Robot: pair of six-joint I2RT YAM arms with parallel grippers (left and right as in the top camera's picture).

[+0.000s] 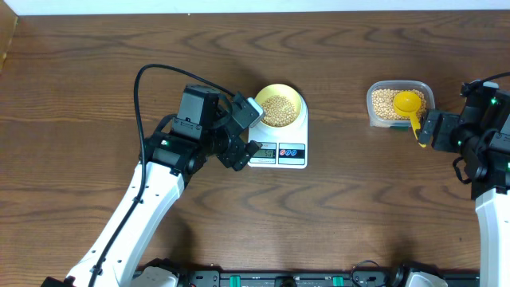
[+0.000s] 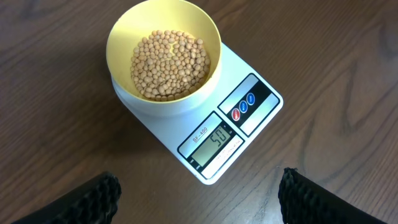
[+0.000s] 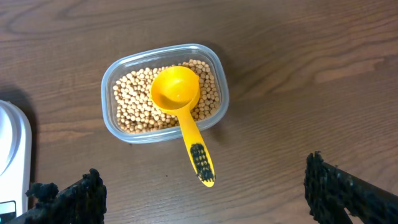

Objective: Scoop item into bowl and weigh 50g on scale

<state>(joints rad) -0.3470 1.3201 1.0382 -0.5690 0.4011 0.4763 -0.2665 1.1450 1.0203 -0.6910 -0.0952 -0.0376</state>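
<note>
the small round pale yellow bowl (image 2: 121, 37) is sitting on the upper middle part of the white rounded-rectangular digital scale (image 2: 239, 65), centre of the overhead view, holding a heap of small round tan beans (image 2: 169, 65). the scale's grey lcd display (image 2: 214, 144) is showing dark digits resembling a five and zeros. the left tool (image 2: 200, 183) is hovering just below the scale in its wrist view, black fingers spread wide, touching nothing. at the overhead view's right, a clear rectangular plastic tub (image 3: 111, 81) is holding more beans, with a bright yellow plastic scoop (image 3: 177, 93) lying in it, handle jutting over the rim. the right tool (image 3: 204, 177) is hanging near the handle's end, fingers spread wide, gripping nothing. all is resting on the dark wooden counter (image 1: 80, 64).
</note>
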